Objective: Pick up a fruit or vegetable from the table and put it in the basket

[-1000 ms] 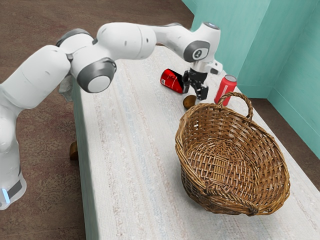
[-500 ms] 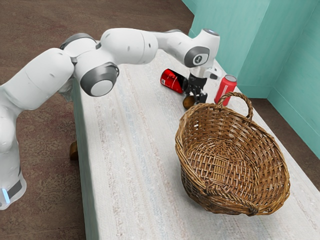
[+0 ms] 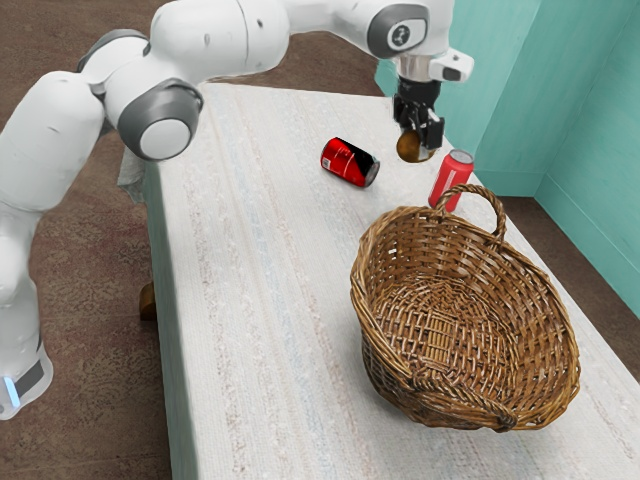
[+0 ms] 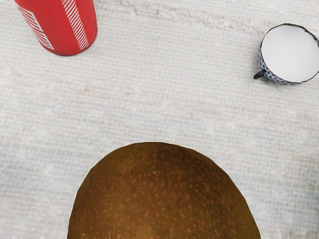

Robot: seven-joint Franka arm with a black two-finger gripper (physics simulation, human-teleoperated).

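My gripper [image 3: 420, 138] is up above the table's far part in the exterior view, shut on a round brown fruit [image 3: 411, 147] with the fruit held off the cloth. In the wrist view the speckled brown fruit [image 4: 162, 194] looms large at the lower edge, just under my hand. The wicker basket [image 3: 465, 320] stands upright on the table, nearer the exterior view's camera than the gripper, its open top facing up.
A red can [image 3: 345, 162] lies on its side, and another red can [image 3: 452, 180] stands upright beside the basket's handle. The wrist view has a red can [image 4: 67, 25] and a white cup [image 4: 290, 54] with a blue-patterned side on the cloth [image 4: 149, 94].
The gripper came down around the brown fruit, closed on it and rose with it, shifting slightly toward the exterior view's right. Basket and cans stay where they were.
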